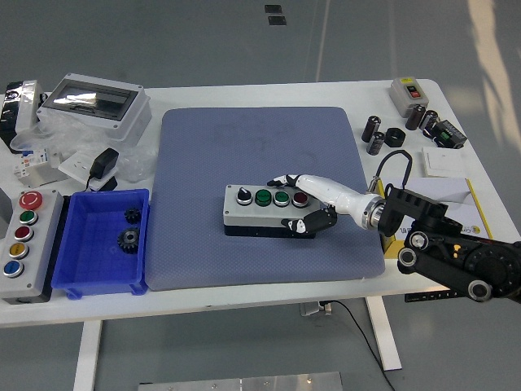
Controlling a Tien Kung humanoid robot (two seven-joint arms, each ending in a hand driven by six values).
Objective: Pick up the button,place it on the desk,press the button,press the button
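Hand [305,204] grips button box [264,210] on blue mat [244,147], blue bin [81,244] well left.

**Right hand grips the button box on the blue mat**

At centre frame, the grey button box [266,209] lies on the blue mat [260,155], its black knob, two green buttons and one red button facing up. The right hand [309,205] enters from the lower right, fingers curled over the box's right end and thumb against its front side. At lower left sits a blue bin [81,273] holding two gears.
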